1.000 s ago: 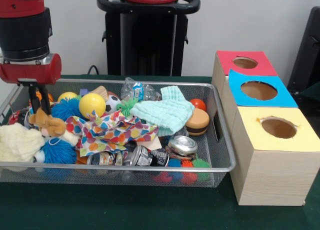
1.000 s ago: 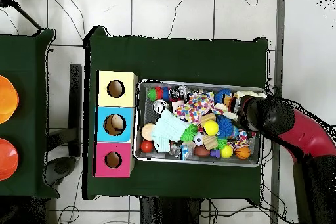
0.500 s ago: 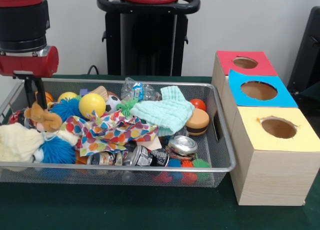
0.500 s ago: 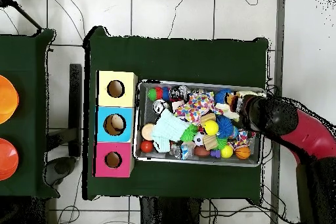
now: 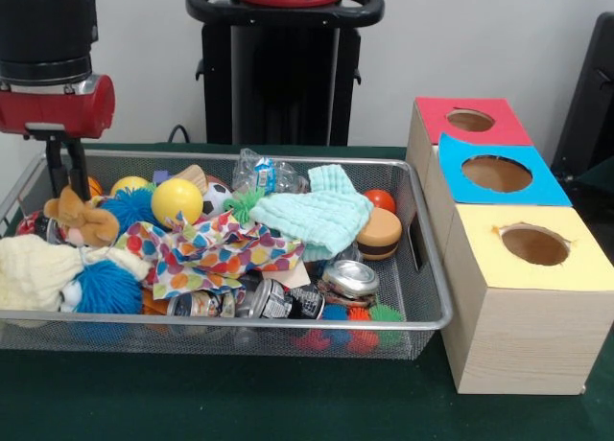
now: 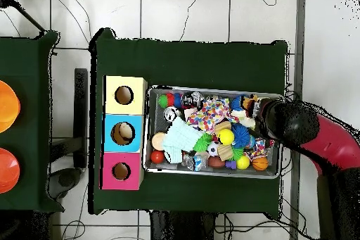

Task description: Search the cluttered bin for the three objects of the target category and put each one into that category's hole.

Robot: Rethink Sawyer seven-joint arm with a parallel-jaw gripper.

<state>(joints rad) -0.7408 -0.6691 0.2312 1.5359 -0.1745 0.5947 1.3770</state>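
I have the end effector (image 5: pixel 71 177) at the left end of the wire bin (image 5: pixel 288 320), clamped on a small brown plush animal (image 5: pixel 84 220). Compared with a second ago the red wrist sits higher and the plush has come up with it, though still close to the cream plush (image 5: pixel 34 273) and the blue spiky ball (image 5: pixel 104 288) it was nestled against. So the grasp looks good and the lift is under way; from the front view the fingers are thin and partly hidden by the toy, so I'm judging the clamp mainly from the plush rising with them.

Overhead, the arm covers the right end of the bin (image 6: pixel 211 169) and the plush is hidden under it.

If soft toys are the target category, this is one of three. Destination is still open: red box (image 5: pixel 470 122), blue box (image 5: pixel 499 171) and yellow box (image 5: pixel 532 246) stand in a row just beside the bin's opposite end, well apart from the end effector. I can't tell which hole belongs to plush.

Next I need more height to clear the bin rim, then a long traverse over the colourful dotted cloth (image 5: pixel 216 254) and mint towel (image 5: pixel 317 216). Risk: the plush is floppy and could slip or snag on neighbours.
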